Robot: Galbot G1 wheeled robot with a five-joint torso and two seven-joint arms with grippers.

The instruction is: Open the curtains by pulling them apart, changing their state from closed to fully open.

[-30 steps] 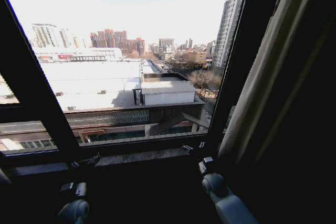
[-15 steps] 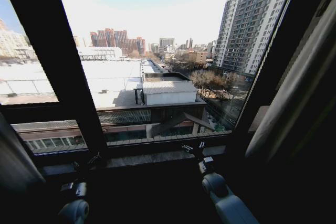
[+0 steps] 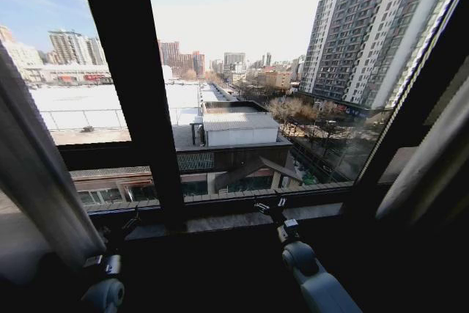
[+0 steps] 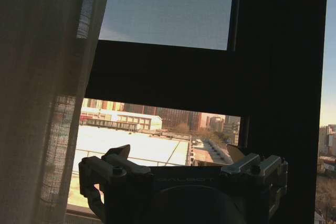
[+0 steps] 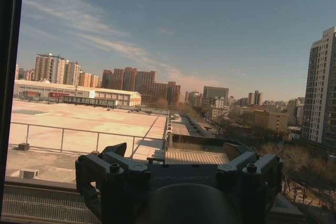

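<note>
Task looks nearly or fully done, as far as can be judged: the curtains (image 3: 33,174) hang bunched at the left and right edges of the window (image 3: 242,71), glass between them clear.

Left gripper (image 3: 130,223) sits low by the sill, just right of the left panel, not touching; 2 fingers spread, nothing held. Right gripper (image 3: 268,206) at mid-sill, well apart from the right panel; also spread w/ nothing held.

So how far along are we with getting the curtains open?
Mostly done, it looks: the curtains hang bunched at the left and right edges, with the window bare between them. Nothing is in hand: the left gripper and right gripper sit low by the sill, open and empty. Little seems left.
</note>
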